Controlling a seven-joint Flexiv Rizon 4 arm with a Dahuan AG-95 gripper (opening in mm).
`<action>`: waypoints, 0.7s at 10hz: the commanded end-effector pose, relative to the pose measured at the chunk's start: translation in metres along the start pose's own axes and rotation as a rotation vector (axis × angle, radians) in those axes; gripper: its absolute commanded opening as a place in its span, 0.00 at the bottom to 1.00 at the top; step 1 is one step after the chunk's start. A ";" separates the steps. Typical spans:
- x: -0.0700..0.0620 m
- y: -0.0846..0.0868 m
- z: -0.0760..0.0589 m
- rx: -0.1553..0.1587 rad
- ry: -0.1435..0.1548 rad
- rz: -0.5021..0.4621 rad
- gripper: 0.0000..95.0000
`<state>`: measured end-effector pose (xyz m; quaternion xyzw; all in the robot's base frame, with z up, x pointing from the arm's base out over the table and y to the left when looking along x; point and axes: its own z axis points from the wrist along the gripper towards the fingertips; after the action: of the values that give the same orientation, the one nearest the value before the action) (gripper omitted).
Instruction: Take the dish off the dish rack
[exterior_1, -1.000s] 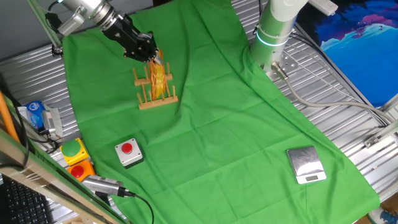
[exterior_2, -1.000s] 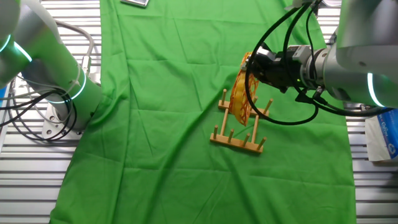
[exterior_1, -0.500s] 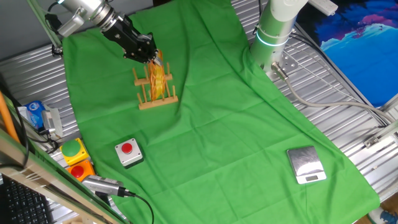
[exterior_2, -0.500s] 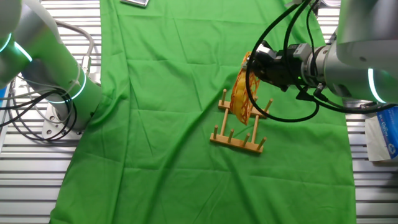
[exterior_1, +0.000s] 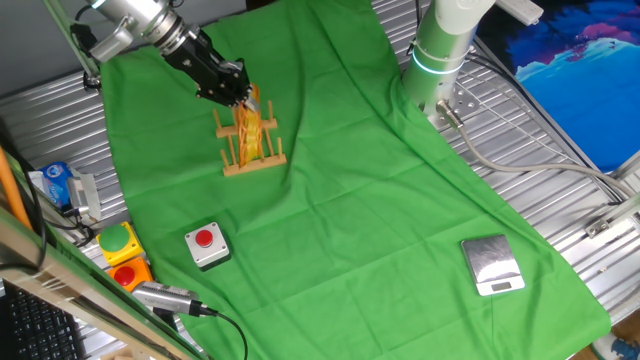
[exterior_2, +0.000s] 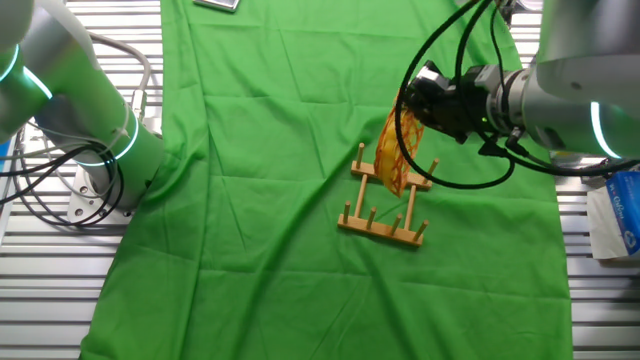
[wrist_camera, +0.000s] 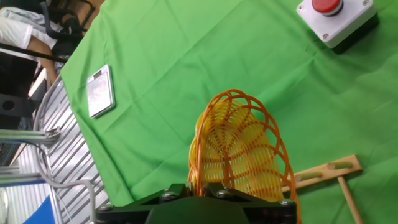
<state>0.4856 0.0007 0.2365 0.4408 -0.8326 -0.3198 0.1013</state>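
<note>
- Your gripper (exterior_2: 412, 103) is clamping the dish (exterior_2: 392, 152) by its rim; it is standing among the dish rack (exterior_2: 385, 208) pegs below.
- You are seeing a button box (wrist_camera: 336, 20) beyond the fingers.

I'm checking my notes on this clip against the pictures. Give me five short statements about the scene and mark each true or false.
1. The gripper is shut on the dish's upper rim. True.
2. The dish lies flat on the green cloth. False: it stands on edge at the wooden rack.
3. A grey box with a red button sits on the cloth. True.
4. The small silver scale sits on the rack. False: it lies on the cloth, far from the rack.
5. The rack has tipped over. False: its base is flat, pegs upright.
</note>
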 end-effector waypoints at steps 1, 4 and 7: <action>-0.004 -0.002 0.000 -0.003 0.001 0.002 0.00; -0.009 -0.004 0.001 0.007 -0.010 0.016 0.00; -0.013 -0.005 0.003 0.035 -0.026 0.039 0.00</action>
<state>0.4954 0.0109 0.2326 0.4209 -0.8489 -0.3074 0.0876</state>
